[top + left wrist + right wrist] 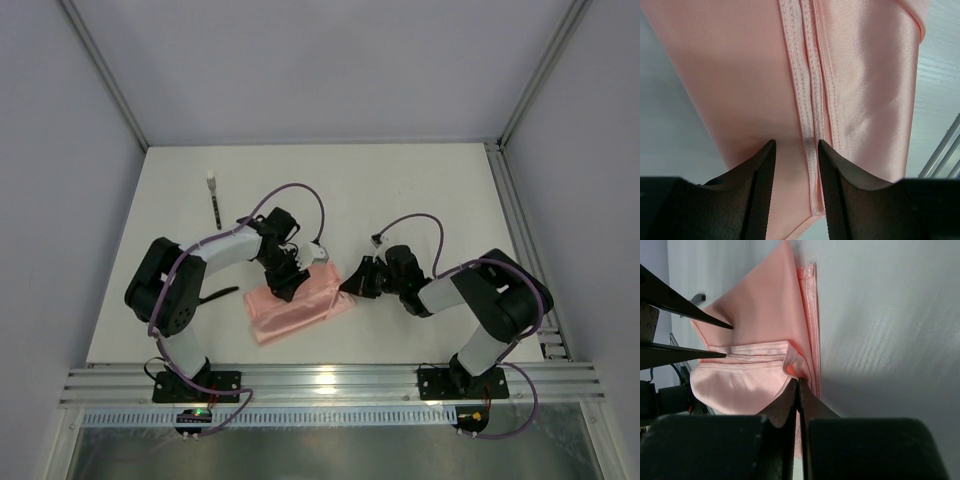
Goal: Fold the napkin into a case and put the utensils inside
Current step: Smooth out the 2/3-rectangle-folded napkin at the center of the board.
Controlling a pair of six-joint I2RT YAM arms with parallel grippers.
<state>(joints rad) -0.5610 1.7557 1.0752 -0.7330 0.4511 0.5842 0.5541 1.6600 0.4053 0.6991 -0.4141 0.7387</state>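
Observation:
The salmon-pink napkin [300,305] lies partly folded on the white table between the arms. My left gripper [284,288] is open, low over the napkin's left part. In the left wrist view its fingers [795,142] straddle a doubled hemmed edge of the napkin [740,75]. My right gripper [347,284] is at the napkin's right edge. In the right wrist view it [799,380] is shut on a pinched fold of the napkin [760,310], lifting that edge slightly. One black utensil [215,207] with a white end lies at the far left. A second utensil cannot be made out for sure.
A thin dark stick-like shape [220,293] lies beside the left arm's link, left of the napkin. A metal rail [520,230] runs along the table's right edge and a ribbed rail [330,382] along the near edge. The left gripper's fingers [687,312] show in the right wrist view.

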